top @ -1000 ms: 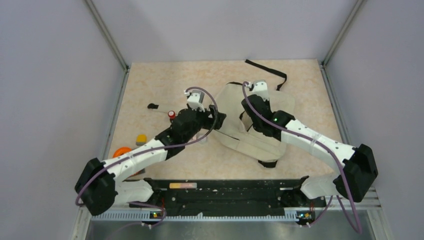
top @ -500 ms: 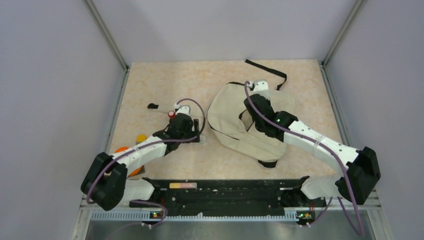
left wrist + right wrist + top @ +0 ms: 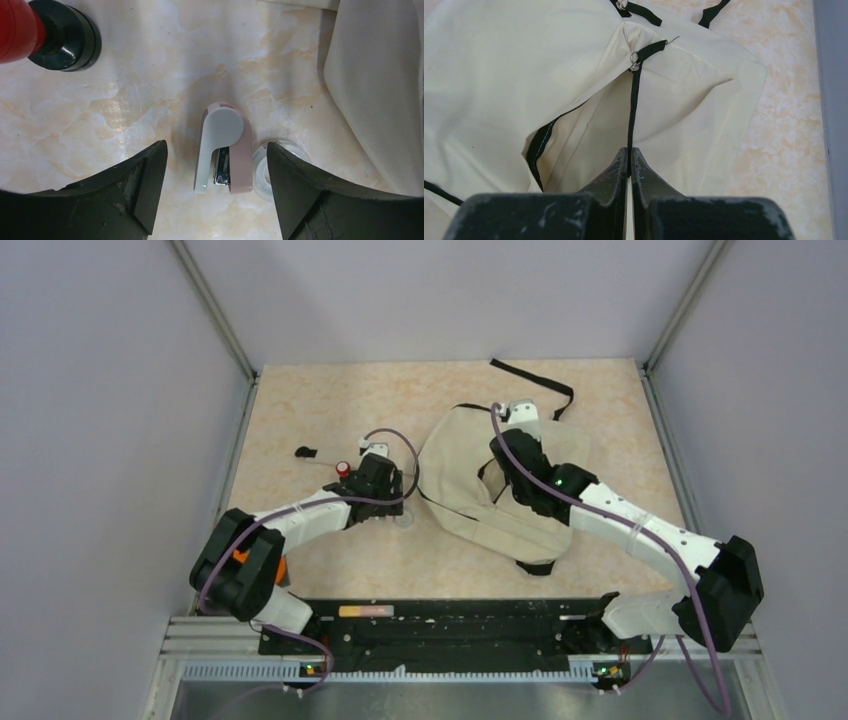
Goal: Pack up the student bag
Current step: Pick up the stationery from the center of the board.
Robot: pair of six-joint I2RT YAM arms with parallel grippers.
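Now the student bag (image 3: 455, 455) slants far-left to near-right, right gripper (image 3: 629, 162) pinching its zipper (image 3: 633, 110), left gripper (image 3: 216, 150) open.

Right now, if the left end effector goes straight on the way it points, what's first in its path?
The left end effector would likely meet the small white-and-pink plastic stapler on the marbled tabletop, centred between its open fingers. A clear tape roll sits close beside; depth is unclear.
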